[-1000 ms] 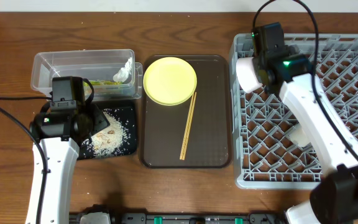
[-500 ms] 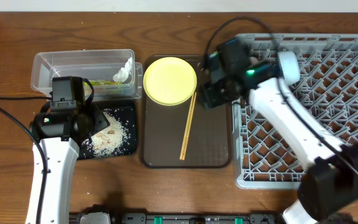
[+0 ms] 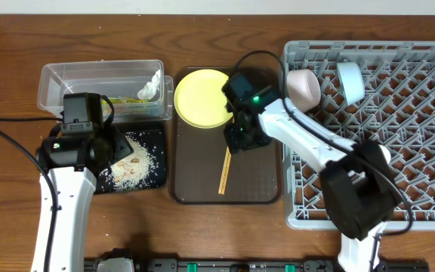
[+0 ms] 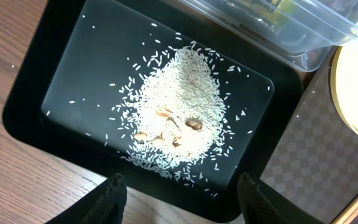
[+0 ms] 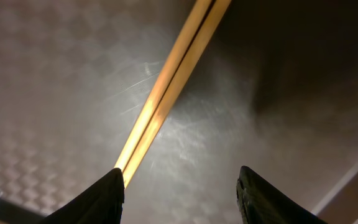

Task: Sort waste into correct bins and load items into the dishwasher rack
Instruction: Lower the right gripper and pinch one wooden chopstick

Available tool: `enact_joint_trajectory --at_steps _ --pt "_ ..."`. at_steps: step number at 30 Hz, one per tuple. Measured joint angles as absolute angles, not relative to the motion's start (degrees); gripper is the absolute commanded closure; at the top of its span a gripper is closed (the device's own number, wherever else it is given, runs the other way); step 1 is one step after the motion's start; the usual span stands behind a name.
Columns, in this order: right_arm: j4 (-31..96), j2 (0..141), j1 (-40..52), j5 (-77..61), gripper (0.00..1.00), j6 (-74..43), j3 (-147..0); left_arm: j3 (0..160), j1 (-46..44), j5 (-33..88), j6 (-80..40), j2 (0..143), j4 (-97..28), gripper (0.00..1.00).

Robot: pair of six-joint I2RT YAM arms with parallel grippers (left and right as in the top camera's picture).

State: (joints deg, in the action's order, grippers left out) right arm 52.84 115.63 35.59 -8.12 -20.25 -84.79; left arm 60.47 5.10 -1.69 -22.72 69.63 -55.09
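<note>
The right gripper (image 5: 182, 198) hangs low over the brown tray (image 3: 264, 185), close to the middle of it. Its two fingers (image 5: 107, 194) stand well apart, so it is open and it holds nothing. The two wooden chopsticks (image 5: 169, 84) lie flat on the brown tray, side by side and touching each other. In the right wrist view they run slantwise under the gripper and end just beside one of the fingers. Whether the finger touches them, I cannot tell.

The yellow plate (image 3: 201, 98) rests on the far corner of the brown tray, on the side away from the rack, and the right arm covers a small part of its rim.

The dishwasher rack (image 3: 406, 143) stands just beside the brown tray. In its far corner, the one nearest to the brown tray, a pale bowl leans on edge, and a small pale cup (image 3: 303, 88) lies on its side a little further from the brown tray.

The left gripper (image 4: 182, 205) is also open and empty. It hangs over the black tray (image 4: 39, 112), which lies just beside the brown tray on the other side. A heap of rice scraps (image 4: 179, 121) with some brownish bits is in the black tray. The clear tub (image 3: 89, 79) stands beside the far corner of the brown tray, and inside it are the white tissue (image 3: 152, 87) and the yellow-green wrapper (image 3: 131, 99).
</note>
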Motion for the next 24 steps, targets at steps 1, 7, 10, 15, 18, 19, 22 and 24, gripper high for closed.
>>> enact_joint_trajectory --at_steps 1,7,10,15,18,19,22,24 --pt "52.6 116.4 35.7 -8.0 0.43 -20.9 -84.8 60.5 5.1 -1.7 -22.7 69.6 -55.1 0.39" --pt "50.7 119.4 36.3 -7.3 0.44 -23.8 -84.8 60.5 5.1 -1.7 -22.7 69.6 -55.1 0.39" --pt "50.7 119.6 36.8 -5.7 0.43 -25.2 -84.8 60.5 5.1 -1.7 -22.7 69.6 -55.1 0.39" --pt "50.7 119.6 37.9 -3.0 0.44 -26.2 -84.8 60.5 5.1 -1.7 -22.7 69.6 -55.1 0.39" --pt "50.9 119.6 38.1 -2.1 0.43 -26.6 -84.8 60.5 5.1 -1.7 -22.7 69.6 -55.1 0.39" --pt "51.0 119.6 38.1 -1.8 0.43 -26.7 -84.8 60.5 5.1 -1.7 -22.7 69.6 -55.1 0.39" --pt "51.0 119.6 38.1 -1.4 0.43 -27.0 -84.8 60.5 5.1 -1.7 -22.7 69.6 -55.1 0.39" --pt "51.0 119.6 38.2 -1.3 0.43 -27.4 -84.8 60.5 5.1 -1.7 -22.7 69.6 -55.1 0.39"
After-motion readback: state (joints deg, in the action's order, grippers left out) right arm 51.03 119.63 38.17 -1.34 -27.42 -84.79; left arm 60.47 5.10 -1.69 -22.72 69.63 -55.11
